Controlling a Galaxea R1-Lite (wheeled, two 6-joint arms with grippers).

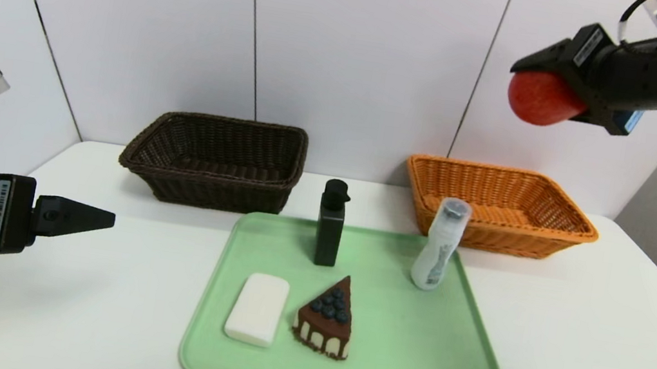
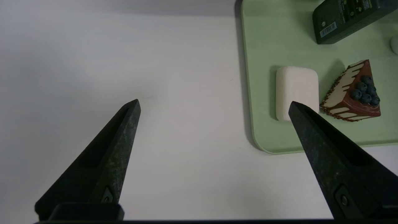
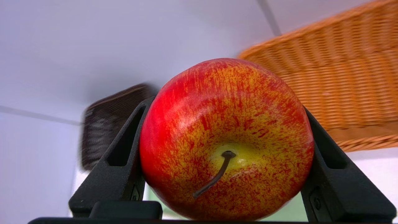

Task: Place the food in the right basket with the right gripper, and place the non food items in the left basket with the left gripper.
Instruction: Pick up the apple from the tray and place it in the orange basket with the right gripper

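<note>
Both wicker baskets look empty so far: the black right gripper (image 1: 536, 79), at the upper right of the head view, has its jaws clamped on the round red-yellow apple (image 1: 540, 99), high above the orange-tan woven right basket (image 1: 498, 204) and not yet over it. The left gripper (image 2: 214, 105) waits at the left edge over the white table (image 1: 590, 354), jaws wide and holding nothing. Still on the pale green tray (image 1: 406, 359) at lower centre are the triangular chocolate cake slice (image 1: 325, 325), white soap bar (image 1: 257, 308), slim black pump bottle (image 1: 330, 224) and white tube bottle (image 1: 440, 245), so I judge nearly all the sorting, including everything for the dark brown woven left basket (image 1: 216, 158), remains.

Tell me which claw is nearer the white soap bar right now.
Left. The left claw hovers open just off the tray's edge beside the soap bar. The right claw is high above the orange basket, holding the apple.
</note>
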